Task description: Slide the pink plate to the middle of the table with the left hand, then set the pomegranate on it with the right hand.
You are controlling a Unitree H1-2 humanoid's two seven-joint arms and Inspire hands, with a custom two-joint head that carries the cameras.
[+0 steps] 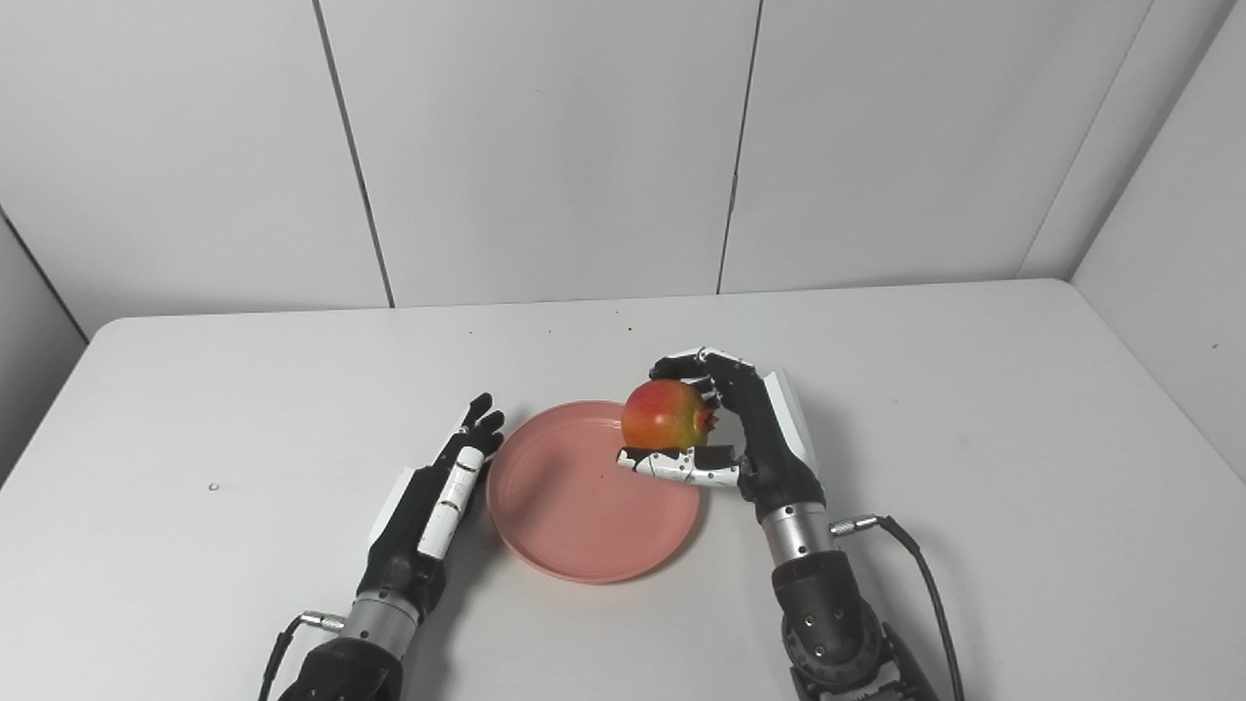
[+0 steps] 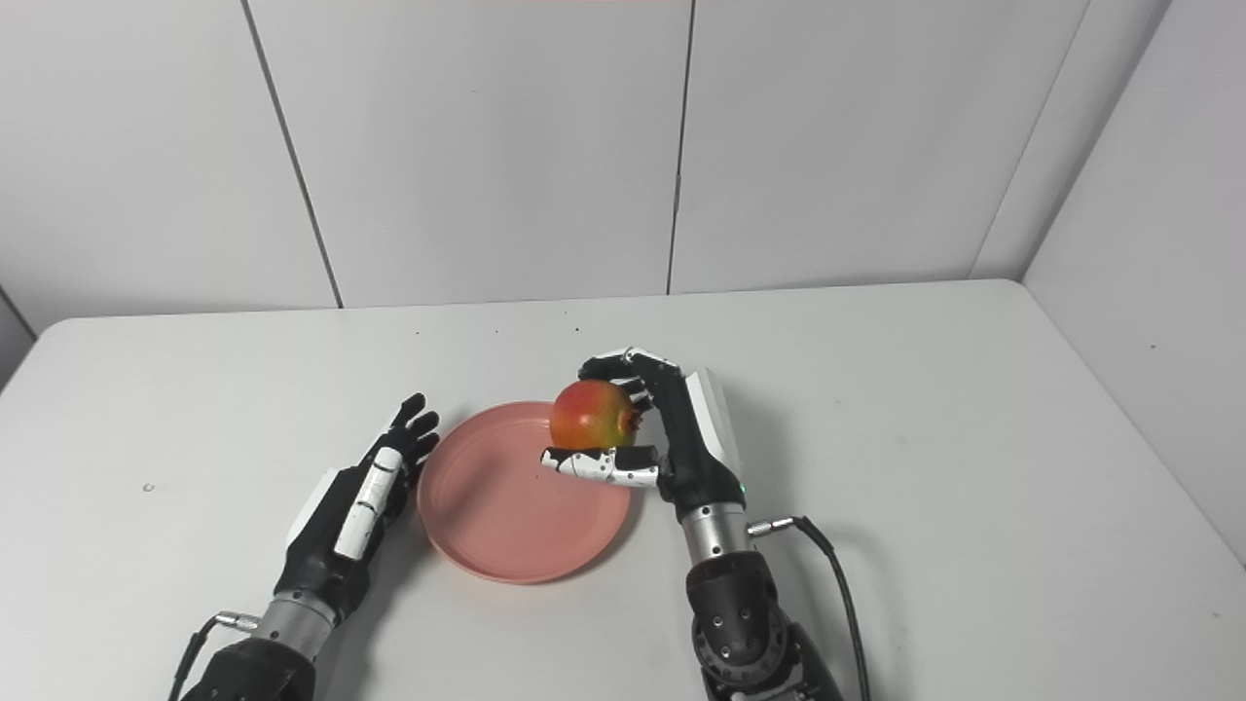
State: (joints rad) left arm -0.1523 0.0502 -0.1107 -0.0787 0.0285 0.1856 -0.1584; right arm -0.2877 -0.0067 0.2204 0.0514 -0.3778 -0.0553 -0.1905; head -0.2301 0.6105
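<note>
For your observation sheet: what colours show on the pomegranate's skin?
Red blending into yellow-orange on the pomegranate; clearest in the left eye view.

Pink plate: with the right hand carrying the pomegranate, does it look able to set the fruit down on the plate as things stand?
Probably yes. The right hand holds the pomegranate over the far right rim of the plate, whose surface is bare. The left hand lies open beside the plate's left edge, out of the way.
</note>
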